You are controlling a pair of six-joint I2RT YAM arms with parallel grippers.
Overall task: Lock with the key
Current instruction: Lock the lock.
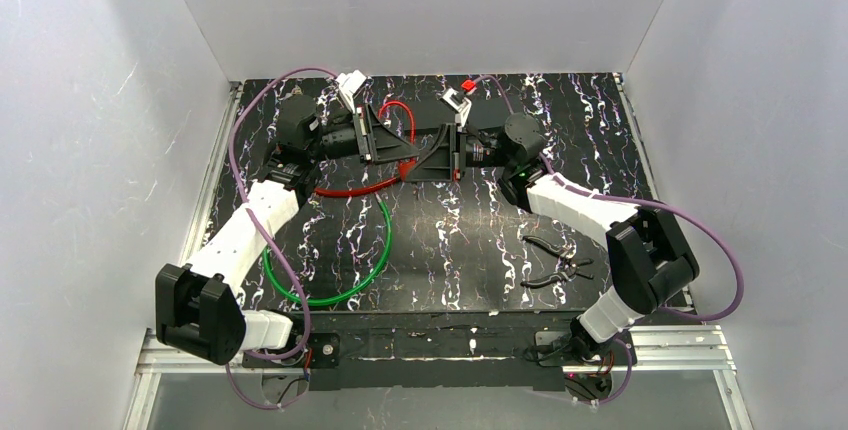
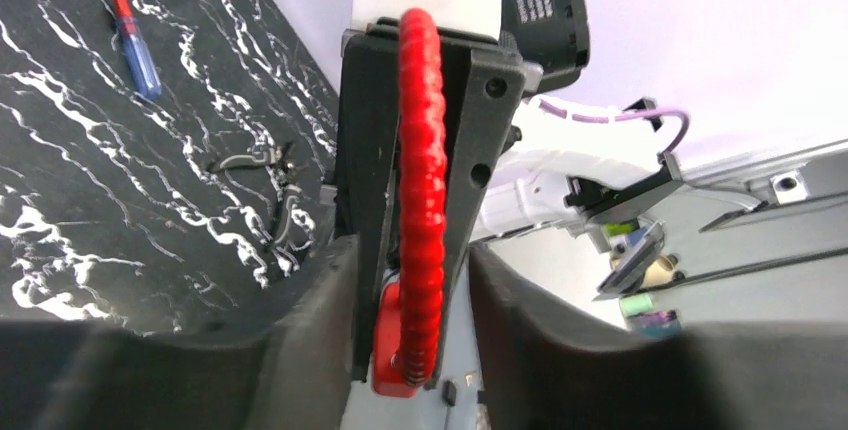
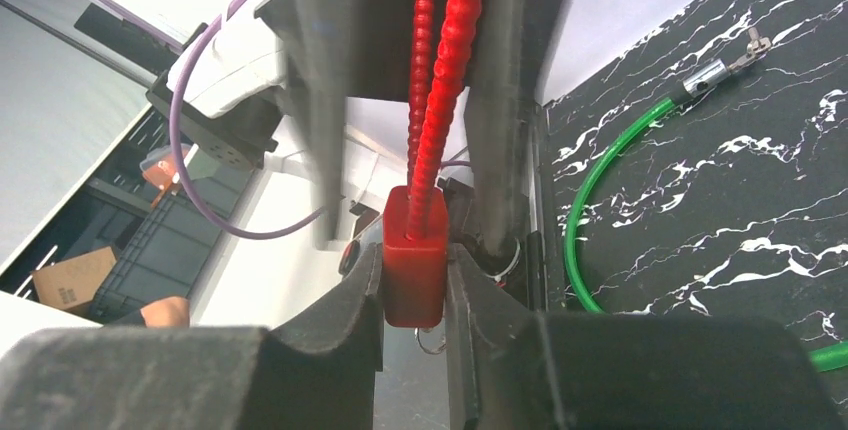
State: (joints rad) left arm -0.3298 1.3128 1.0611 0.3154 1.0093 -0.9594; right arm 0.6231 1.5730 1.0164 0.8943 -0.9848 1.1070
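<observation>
A red cable lock is held up at the back middle of the table. Its red body [image 1: 407,167] sits between the two grippers and its red cable [image 1: 350,190] loops up toward the back. My right gripper [image 3: 415,295] is shut on the lock body [image 3: 415,265]. My left gripper [image 2: 410,350] is open; its fingers straddle the cable [image 2: 422,180] and the right gripper's fingertips without pinching them. A thin metal ring [image 3: 430,342] hangs under the lock body. The key itself is not clearly visible.
A green cable [image 1: 350,280] loops on the black marbled table [image 1: 450,250] in front of the grippers. Black pliers [image 1: 560,260] lie at the right front. A red and blue screwdriver [image 2: 135,45] lies on the table. White walls enclose the table on three sides.
</observation>
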